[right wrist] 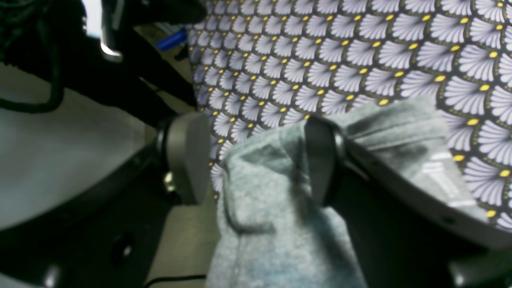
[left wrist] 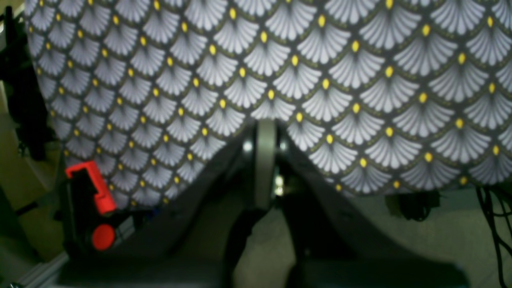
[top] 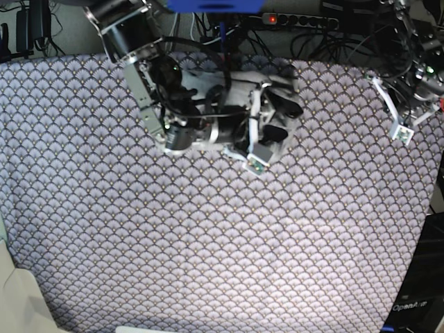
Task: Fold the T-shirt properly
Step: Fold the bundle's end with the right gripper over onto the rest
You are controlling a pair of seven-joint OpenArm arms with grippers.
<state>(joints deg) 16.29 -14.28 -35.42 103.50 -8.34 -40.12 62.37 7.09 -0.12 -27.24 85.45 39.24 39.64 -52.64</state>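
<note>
While the left wrist camera hangs over the table's edge, the scallop-patterned cloth (left wrist: pixel 280 72) fills most of its view, and the left gripper (left wrist: pixel 265 160) has its jaws pressed together with nothing between them. One red clamp (left wrist: pixel 94 192) juts out at the lower left, near a red knob just below it, and black cables (left wrist: pixel 494 216) trail down at the right over a pale floor (left wrist: pixel 440 232).

From the right wrist camera, the T-shirt (right wrist: pixel 272 224) lies bunched between the spread jaws of the right gripper (right wrist: pixel 256 160); one finger (right wrist: pixel 320 160) touches the grey fabric, the other stands just beside it. One white label (right wrist: pixel 440 176) shows on the shirt's far fold. The patterned cloth lies beneath and beyond.

In the base view, the one shirt (top: pixel 274 97) sits crumpled near the table's far edge, largely hidden behind the right arm (top: pixel 173 104) bent over it. The left arm (top: pixel 409 90) hangs well apart at the far right corner. A power strip (top: pixel 298 21) and tangled cords lie behind the table.
</note>
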